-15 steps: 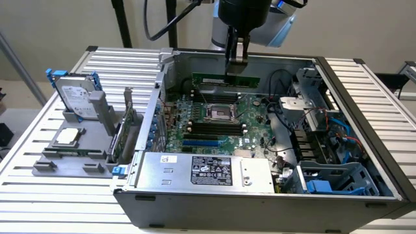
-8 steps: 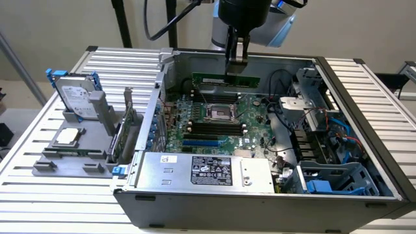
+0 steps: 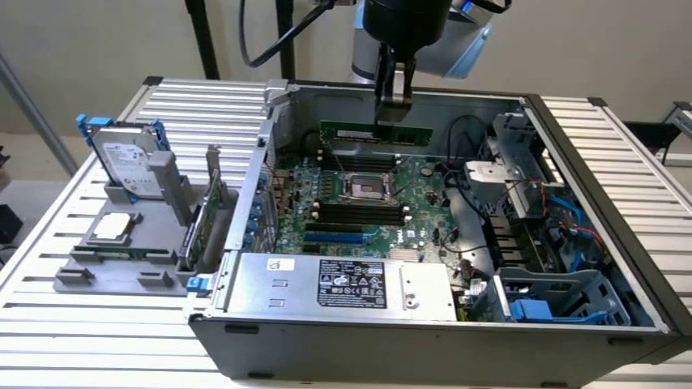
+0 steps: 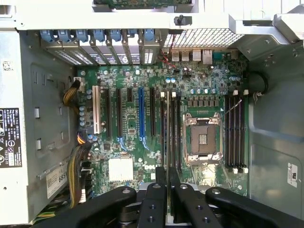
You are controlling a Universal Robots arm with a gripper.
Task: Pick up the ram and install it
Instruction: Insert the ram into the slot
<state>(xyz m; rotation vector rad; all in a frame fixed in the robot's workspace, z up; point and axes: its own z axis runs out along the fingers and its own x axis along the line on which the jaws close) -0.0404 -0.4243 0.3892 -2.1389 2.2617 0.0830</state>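
The ram (image 3: 362, 131), a long thin green stick, hangs level above the far side of the open computer case (image 3: 589, 154), and my gripper (image 3: 391, 120) is shut on its top edge. In the wrist view the ram (image 4: 168, 128) appears edge-on as a thin strip between my black fingers (image 4: 156, 194). It runs in line with the black memory slots (image 4: 175, 118) beside the CPU socket (image 4: 203, 138). More empty slots (image 4: 235, 133) lie on the socket's other side. The stick is above the motherboard (image 3: 416, 182), clear of the slots (image 3: 352, 215).
A grey holder (image 3: 81, 271) outside the case, on the exterior view's left, carries a hard drive (image 3: 125, 162), a silver processor chip (image 3: 113, 228) and a green expansion card (image 3: 206, 223). The power supply (image 3: 335, 284) and a blue drive cage (image 3: 552, 300) fill the near side of the case.
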